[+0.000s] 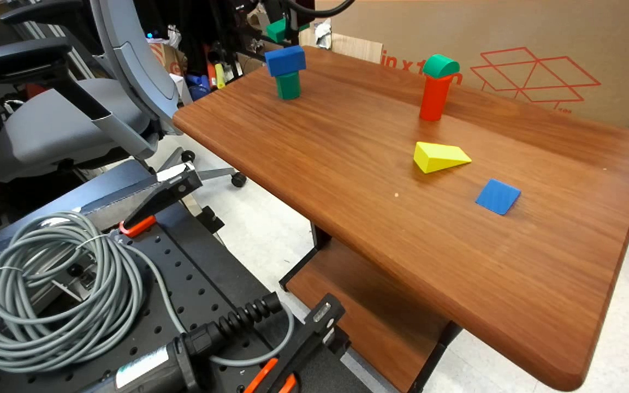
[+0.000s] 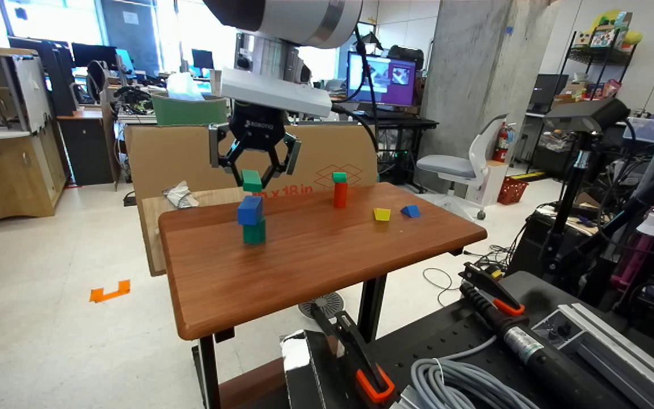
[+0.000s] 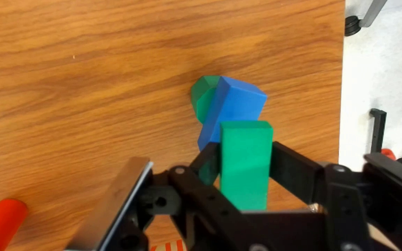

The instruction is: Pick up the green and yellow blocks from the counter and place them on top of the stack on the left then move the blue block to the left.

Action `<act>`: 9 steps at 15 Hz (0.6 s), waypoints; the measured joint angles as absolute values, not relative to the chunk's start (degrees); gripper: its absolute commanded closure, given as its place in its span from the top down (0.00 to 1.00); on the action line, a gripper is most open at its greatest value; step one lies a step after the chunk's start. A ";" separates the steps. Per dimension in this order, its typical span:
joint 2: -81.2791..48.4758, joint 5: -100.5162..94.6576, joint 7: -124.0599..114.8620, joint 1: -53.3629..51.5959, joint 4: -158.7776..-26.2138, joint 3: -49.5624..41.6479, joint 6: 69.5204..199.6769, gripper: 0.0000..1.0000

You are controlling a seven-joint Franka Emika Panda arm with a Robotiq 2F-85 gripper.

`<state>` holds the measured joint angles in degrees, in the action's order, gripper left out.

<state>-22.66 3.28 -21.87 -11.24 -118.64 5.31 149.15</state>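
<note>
The tool (image 3: pixel 245 160) grips a green block (image 3: pixel 246 188) from both sides; close below the tool, a blue block (image 1: pixel 285 61) lies across a green base (image 1: pixel 288 86) on the worktop (image 1: pixel 347 139). Farther from the tool stands a red cylinder (image 1: pixel 435 99) topped by a half-round green piece (image 1: pixel 441 66), and beyond that lie a yellow wedge (image 1: pixel 439 156) and, farthest, a blue wedge (image 1: pixel 498 196).

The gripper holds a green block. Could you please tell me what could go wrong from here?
The blue block overhangs its green base, so setting the held green block down off-centre may tip it. In the wrist view the held block hides part of the blue one, so alignment could be misjudged. Later, the tapering yellow wedge might slip in the grip.
</note>
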 measured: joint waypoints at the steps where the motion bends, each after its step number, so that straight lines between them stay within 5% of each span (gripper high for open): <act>1: -23.15 2.92 -22.29 -11.62 -118.27 5.09 148.96 0.16; 8: -24.31 1.65 -24.28 -12.94 -117.34 4.25 147.48 0.16; 9: -24.31 1.46 -24.53 -12.96 -117.34 4.22 147.48 0.23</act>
